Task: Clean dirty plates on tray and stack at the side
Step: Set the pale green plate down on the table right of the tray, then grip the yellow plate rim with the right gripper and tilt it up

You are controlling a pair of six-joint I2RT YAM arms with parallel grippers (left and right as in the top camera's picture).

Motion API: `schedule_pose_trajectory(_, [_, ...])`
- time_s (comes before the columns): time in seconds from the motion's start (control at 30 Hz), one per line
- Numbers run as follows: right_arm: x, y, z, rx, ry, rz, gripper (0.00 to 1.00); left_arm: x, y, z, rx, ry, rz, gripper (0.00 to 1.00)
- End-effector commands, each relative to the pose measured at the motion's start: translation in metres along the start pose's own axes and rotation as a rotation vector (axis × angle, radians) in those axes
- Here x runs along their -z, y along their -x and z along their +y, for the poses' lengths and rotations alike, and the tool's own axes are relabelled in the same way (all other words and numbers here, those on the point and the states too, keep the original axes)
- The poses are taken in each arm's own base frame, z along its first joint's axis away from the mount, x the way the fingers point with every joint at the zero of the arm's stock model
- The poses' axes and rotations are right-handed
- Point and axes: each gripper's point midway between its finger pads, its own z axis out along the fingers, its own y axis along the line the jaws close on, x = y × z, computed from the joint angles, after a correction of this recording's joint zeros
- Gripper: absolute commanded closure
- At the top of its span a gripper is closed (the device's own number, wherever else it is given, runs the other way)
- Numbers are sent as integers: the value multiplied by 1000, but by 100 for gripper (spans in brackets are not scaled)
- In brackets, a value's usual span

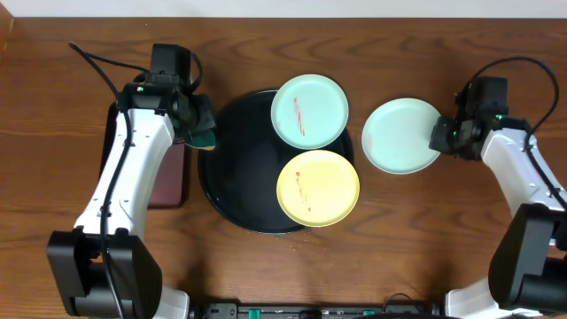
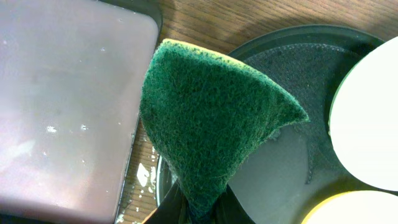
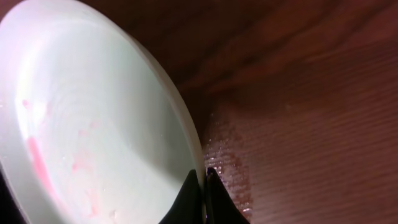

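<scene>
My left gripper (image 2: 193, 210) is clamped on the narrow end of a sponge (image 2: 211, 124). The sponge is a coarse green scouring pad with a thin yellow foam edge, and it fans out from the jaws into a rough triangle. It hangs over the left rim of the tray (image 1: 239, 168), which is round, glossy black and has a raised lip. In the left wrist view the tray floor looks hazy and wet. Left of it is a maroon tray (image 2: 62, 93), a flat rectangle with rounded corners and beads of water on it.

My right gripper (image 3: 204, 186) is pinched tight on the thin rim of a mint plate (image 3: 93, 124). This plate is smooth and shallow, with faint pink smears across its face. From overhead it sits off the tray to the right, over the wooden table (image 1: 354, 266). I cannot tell whether it is lifted or resting. The wood grain beside its edge has a wet sheen.

Two more plates are on the tray's right side. A second mint plate (image 1: 308, 110) at the top overhangs the rim and carries a thin red streak. A yellow plate (image 1: 318, 187) below it touches it, is also marked red and overhangs the lower right rim.
</scene>
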Motion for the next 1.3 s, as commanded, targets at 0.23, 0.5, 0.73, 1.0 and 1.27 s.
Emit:
schedule_pose_trajectory(0.23, [-22, -9, -18, -8, -24, 31, 98, 1, 1, 2, 10, 8, -4, 92])
schedule_pose_trajectory(0.5, [4, -2, -7, -9, 14, 82, 70, 1, 1, 2, 10, 9, -4, 93])
schedule_pose_trajectory(0.73, [66, 11, 39, 47, 189, 164, 63, 1, 1, 2, 9, 9, -4, 93])
schedule_pose_trajectory(1.0, [63, -54, 98, 180, 311, 352, 62, 1, 2, 2, 9, 9, -5, 93])
schedule_pose_trajectory(1.27, [42, -105, 146, 349, 334, 405, 55, 1, 1, 2, 10, 8, -4, 92])
